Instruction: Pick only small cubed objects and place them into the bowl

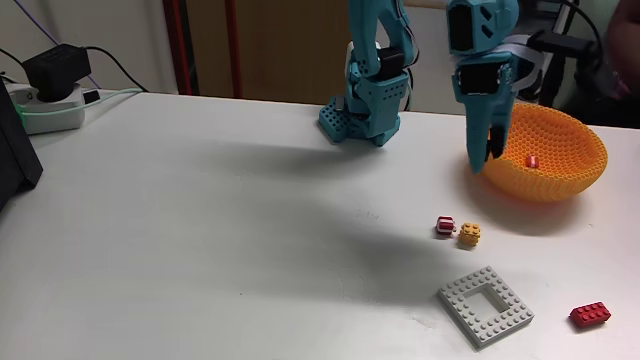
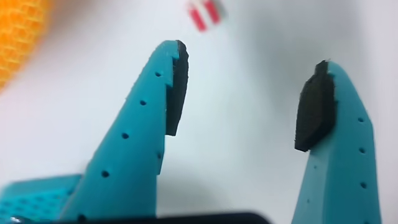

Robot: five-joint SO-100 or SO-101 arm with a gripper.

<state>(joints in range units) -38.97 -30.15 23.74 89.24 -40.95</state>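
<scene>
Arm: teal plastic robot arm (image 1: 378, 70) bolted to the white table (image 1: 200, 220) at its far edge in the fixed view, with its forearm reaching toward the right of that view.
Gripper: two-finger teal gripper (image 1: 484, 152) pointing down at the near-left rim of the bowl in the fixed view; in the wrist view (image 2: 245, 102) the jaws stand wide apart, black pads (image 2: 314, 115) facing each other, with nothing between them.
Bowl: large round orange bowl with a knobbly honeycomb surface (image 1: 560, 160), tilted so its inside faces the camera in the fixed view, at the right rear of the table; its edge shows as an orange blur at the upper left of the wrist view (image 2: 18, 37).
Cube in bowl: small red-and-white studded cube (image 1: 533, 160) lying inside the bowl, just right of the gripper fingers in the fixed view.
Cubes on table: second small red-and-white cube (image 1: 445, 227) and small yellow studded cube (image 1: 469, 235), side by side and almost touching, on the table in front of the bowl; a red-and-white cube also appears blurred at the top of the wrist view (image 2: 206, 14), beyond the fingertips, and which of the two it is cannot be told.
Frame plate: flat grey-white square studded plate with an open centre (image 1: 485, 306), near the front edge, just before the two cubes.
Long brick: red rectangular studded brick (image 1: 590, 314), right of the plate and apart from it.
Background: black adapter on a white power strip (image 1: 55, 85) at the far left corner.
</scene>
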